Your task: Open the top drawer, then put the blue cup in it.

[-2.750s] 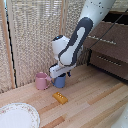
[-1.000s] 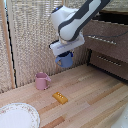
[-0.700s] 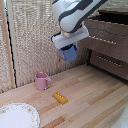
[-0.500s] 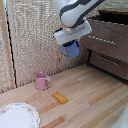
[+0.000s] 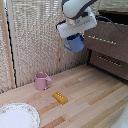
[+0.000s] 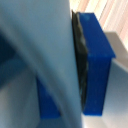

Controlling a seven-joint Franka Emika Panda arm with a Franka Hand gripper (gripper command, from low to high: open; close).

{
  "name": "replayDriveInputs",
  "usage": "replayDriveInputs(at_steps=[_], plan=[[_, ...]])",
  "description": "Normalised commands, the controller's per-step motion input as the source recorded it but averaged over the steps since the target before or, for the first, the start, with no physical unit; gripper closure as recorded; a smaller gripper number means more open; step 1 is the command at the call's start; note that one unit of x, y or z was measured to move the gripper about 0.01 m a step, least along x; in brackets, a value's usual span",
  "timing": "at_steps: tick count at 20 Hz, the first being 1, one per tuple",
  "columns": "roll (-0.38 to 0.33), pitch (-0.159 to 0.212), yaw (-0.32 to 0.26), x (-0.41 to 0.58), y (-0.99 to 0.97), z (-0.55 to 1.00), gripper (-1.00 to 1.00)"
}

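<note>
The blue cup [image 5: 76, 45] hangs in the air, well above the wooden table [image 5: 95, 100], with my gripper [image 5: 74, 37] shut on its upper part. Its handle points to the exterior view's left. Just to the exterior view's right of the cup is the dark brown dresser. The top drawer [image 5: 107, 41], with its silver bar handle, stands at about the cup's height. Whether the drawer is pulled out I cannot tell for sure. In the wrist view the blue cup [image 6: 97, 60] fills the blurred picture beside a bright blue finger [image 6: 50, 55].
A pink mug [image 5: 42, 80] stands on the table near the reed wall. A small orange block [image 5: 60, 97] lies in front of it. A white plate [image 5: 17, 116] sits at the near corner on the exterior view's left. A lower drawer [image 5: 112, 64] sits under the top one.
The gripper has lifted the blue cup from the table beside the pink mug and carried it up and to the exterior view's right, toward the dresser.
</note>
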Motion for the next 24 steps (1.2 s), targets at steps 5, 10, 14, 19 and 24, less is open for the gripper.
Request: replayDriveInputs(at_steps=[5,10,14,19,24], plan=[[0.053,0.0,-0.292,0.102,0.07,0.54,1.0],[-0.035,0.0,-0.309,0.077,0.0,0.77,1.0],[-0.054,0.0,-0.303,0.108,0.0,0.81,1.0],[-0.08,0.0,-0.287,0.157,0.01,0.77,1.0],[-0.1,0.0,-0.242,0.275,0.03,0.67,1.0]])
